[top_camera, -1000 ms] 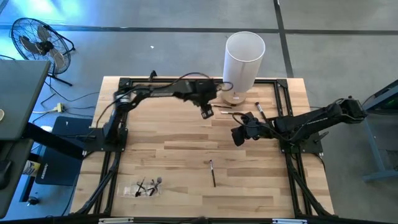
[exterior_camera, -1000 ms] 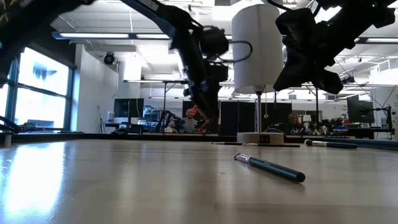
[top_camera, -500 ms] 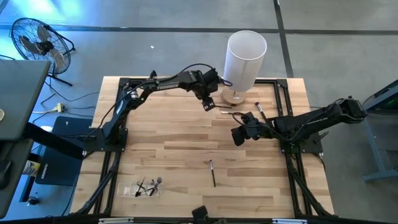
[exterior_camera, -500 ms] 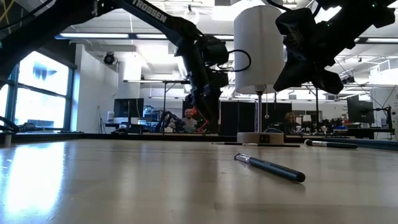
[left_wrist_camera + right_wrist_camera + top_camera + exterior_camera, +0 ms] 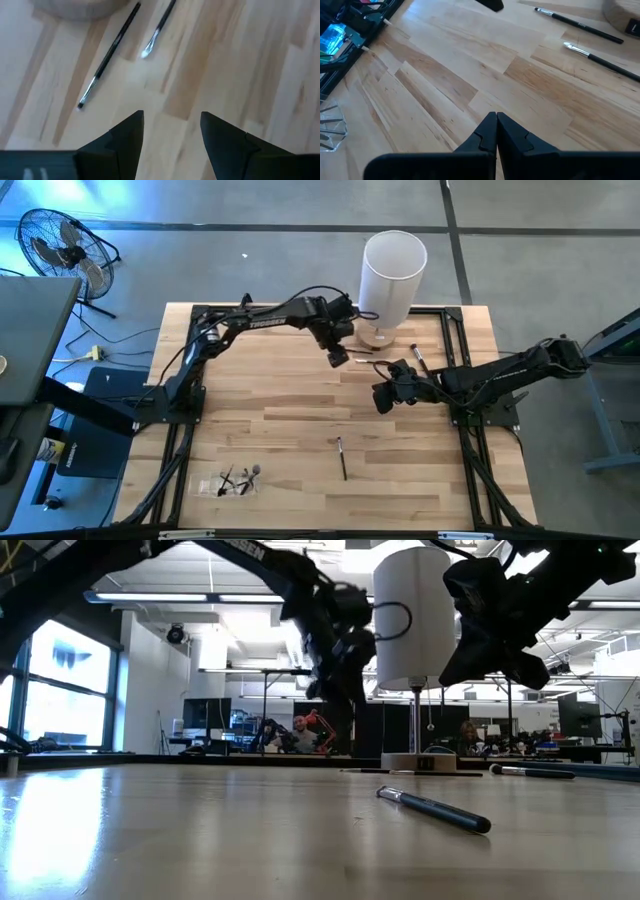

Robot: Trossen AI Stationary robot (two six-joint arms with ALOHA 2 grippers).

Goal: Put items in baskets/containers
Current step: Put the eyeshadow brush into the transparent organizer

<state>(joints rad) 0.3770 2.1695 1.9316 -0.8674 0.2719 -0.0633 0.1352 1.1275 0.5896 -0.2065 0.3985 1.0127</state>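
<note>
Two thin dark brushes point(image 5: 107, 55) point(image 5: 160, 27) lie flat on the wood beside the white cylinder's wooden base. My left gripper point(image 5: 172, 122) hovers above them, open and empty; the high view shows my left gripper point(image 5: 337, 360) just near of that base. My right gripper point(image 5: 381, 400) hangs mid-table, shut and empty, as my right gripper point(image 5: 496, 120) also shows from its wrist. One brush point(image 5: 342, 458) lies alone nearer the front and another brush point(image 5: 418, 358) right of the base. The see-through tray point(image 5: 238, 480) lies flat near the front left with several brushes in it.
A tall white cylinder point(image 5: 393, 275) stands on a round wooden base point(image 5: 375, 335) at the far edge. Black frame rails point(image 5: 190, 430) run along the table's left and right sides. Bare wood spans the middle between the tray and the lone brush point(image 5: 435, 810).
My left gripper has swung a little toward the far edge and then back toward the near side, staying above the table beside the cylinder's base. The right arm and the brushes have kept still.
</note>
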